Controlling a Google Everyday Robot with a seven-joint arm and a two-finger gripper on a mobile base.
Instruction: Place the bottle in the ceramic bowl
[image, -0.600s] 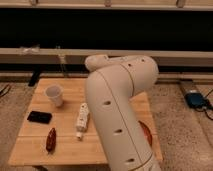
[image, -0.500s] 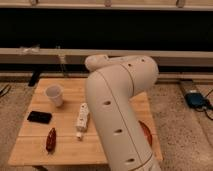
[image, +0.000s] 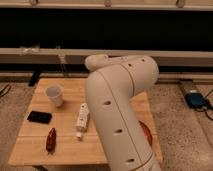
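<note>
1. Jaws of the gripper lie outside the camera view, so whether they are spread or pressed together cannot be told; only the robot's thick white arm (image: 120, 110) shows, rising from the bottom edge and bending left in the foreground.
2. Nearest on the wooden table (image: 70, 152), a small reddish-brown object (image: 50, 140) lies close to the front left edge.
3. On the table's right side, the ceramic bowl (image: 146, 134) shows only as an orange-red sliver, most of it hidden behind the arm.
4. Left of the arm, the bottle (image: 81, 119) lies on its side mid-table, white with a printed label, its small cap pointing toward the front edge; it is apart from the bowl, with the arm between them in this view.
5. A flat black object (image: 39, 117) rests near the table's left edge, level with the bottle.
6. Farther back stands a white paper cup (image: 55, 95), upright, well apart from the bottle.
7. Beyond the table, a blue device (image: 196, 99) sits on the speckled floor at right, before a dark wall crossed by a pale rail.
</note>
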